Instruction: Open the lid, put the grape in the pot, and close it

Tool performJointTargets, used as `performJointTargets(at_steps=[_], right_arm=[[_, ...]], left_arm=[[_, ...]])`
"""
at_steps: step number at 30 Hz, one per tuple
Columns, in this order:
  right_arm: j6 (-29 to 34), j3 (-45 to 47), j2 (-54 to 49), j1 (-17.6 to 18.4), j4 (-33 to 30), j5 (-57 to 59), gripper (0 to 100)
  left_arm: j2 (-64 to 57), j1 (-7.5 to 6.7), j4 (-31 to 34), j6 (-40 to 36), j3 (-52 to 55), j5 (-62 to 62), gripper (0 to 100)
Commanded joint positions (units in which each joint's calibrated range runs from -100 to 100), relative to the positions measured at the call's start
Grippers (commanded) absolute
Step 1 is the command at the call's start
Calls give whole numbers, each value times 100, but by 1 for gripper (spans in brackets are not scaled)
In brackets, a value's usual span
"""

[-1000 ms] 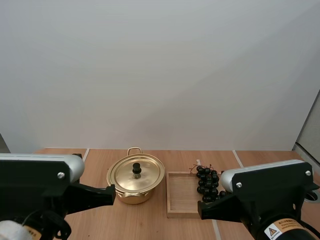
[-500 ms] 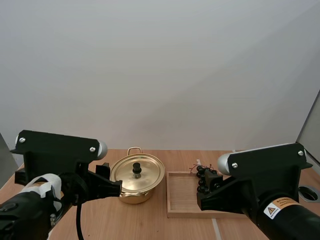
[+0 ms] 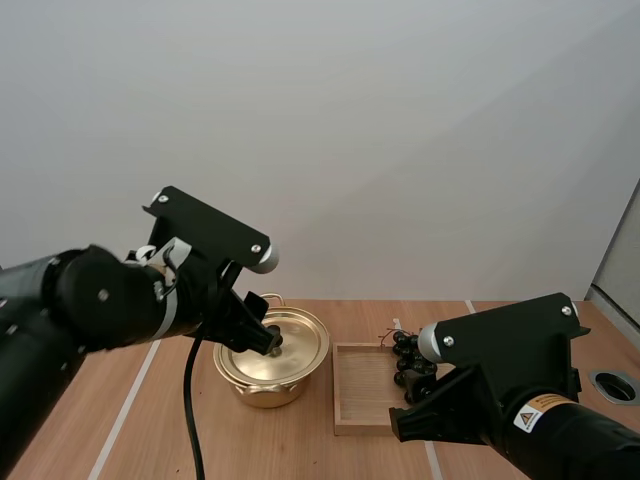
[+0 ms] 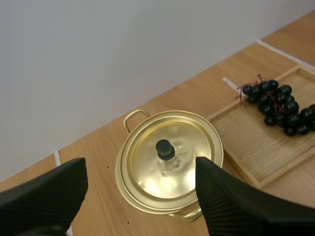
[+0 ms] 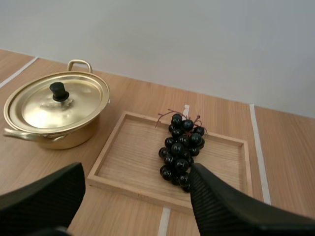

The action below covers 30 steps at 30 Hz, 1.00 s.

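Ahead of the spread left gripper (image 4: 140, 164) sits the pot (image 4: 170, 169); the spread right gripper (image 5: 137, 169) faces the grapes (image 5: 181, 151).

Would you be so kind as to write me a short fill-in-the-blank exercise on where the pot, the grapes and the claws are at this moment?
1. The lid rests ____ the pot.
2. The grapes lie in the tray, which stands to the pot's ____ in the high view.
3. The left claw and the right claw are both ____.

Missing words: on; right; open.
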Motion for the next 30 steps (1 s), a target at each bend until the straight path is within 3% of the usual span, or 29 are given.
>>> performJointTargets(at_steps=[1,8,15,30], right_arm=[[-57,-106,98,-23,-31,37,100],[-85,-106,191,-23,-31,90,100],[-95,-106,189,-23,-31,153,100],[-95,-106,189,-23,-31,153,100]], left_arm=[[972,-5,-533,463,-300,55,100],[2756,-174,-717,852,-1112,-50,100],[3852,-181,-565,852,-1556,-6,100],[4499,-181,-386,852,-1614,-24,100]])
